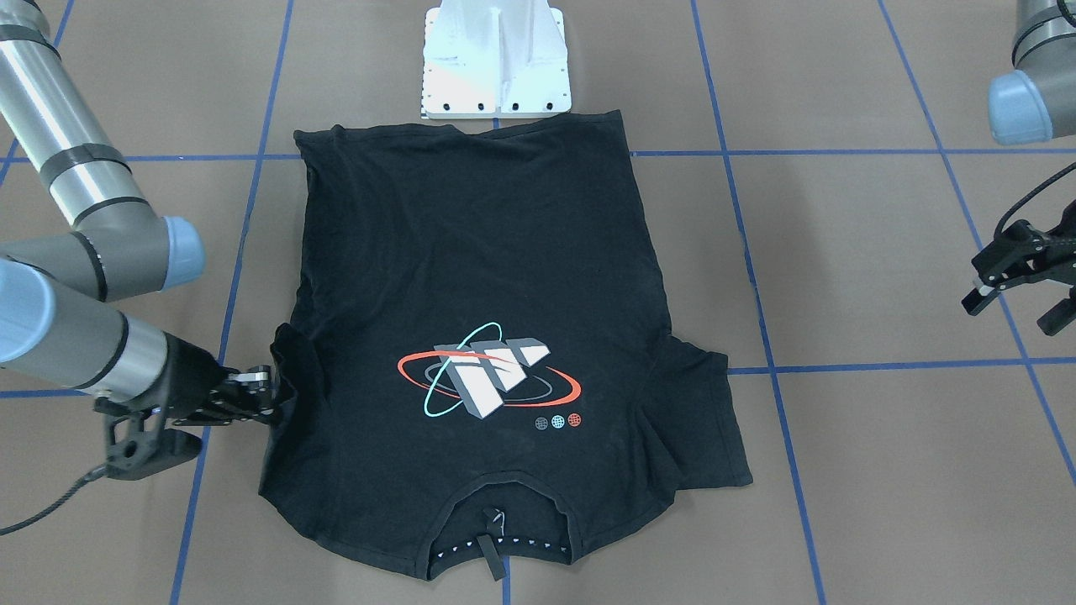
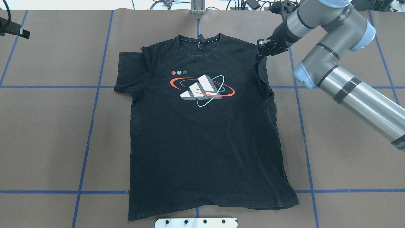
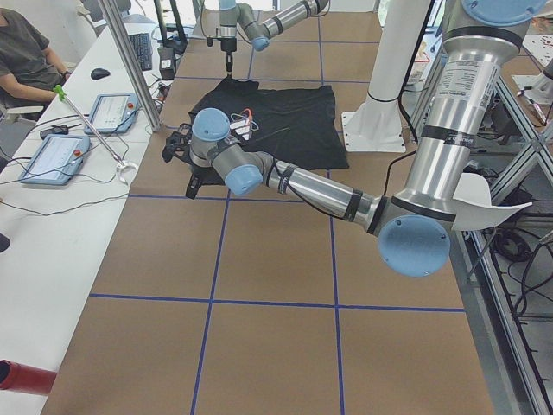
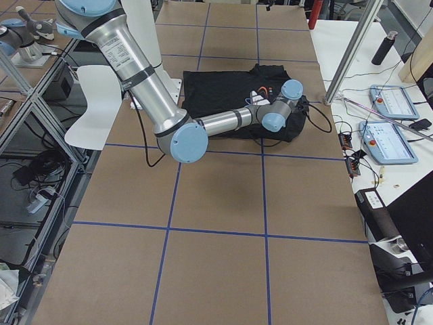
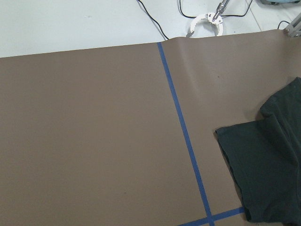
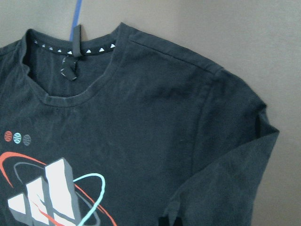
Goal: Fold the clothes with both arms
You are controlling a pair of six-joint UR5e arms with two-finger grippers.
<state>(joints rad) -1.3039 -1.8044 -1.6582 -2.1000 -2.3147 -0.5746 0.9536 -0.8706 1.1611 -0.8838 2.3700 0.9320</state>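
Observation:
A black T-shirt (image 1: 471, 277) (image 2: 202, 133) lies flat on the brown table, logo print (image 2: 202, 88) up, collar (image 2: 199, 39) at the far side from the robot. Its right sleeve (image 2: 264, 79) (image 6: 225, 155) is being folded in over the body. My right gripper (image 1: 271, 395) (image 2: 262, 53) is raised at that sleeve's edge and looks shut on the fabric. The other sleeve (image 2: 126, 72) (image 5: 268, 174) lies spread out flat. My left gripper (image 1: 1019, 309) (image 2: 19, 31) hovers well off to that side, fingers apart, holding nothing.
The white base block (image 1: 496, 59) (image 2: 196, 222) stands right at the shirt's hem. Blue tape lines (image 2: 91, 126) cross the table. Beyond the far edge, a side table carries tablets (image 3: 52, 156) and cables, and a person (image 3: 26, 52) sits there.

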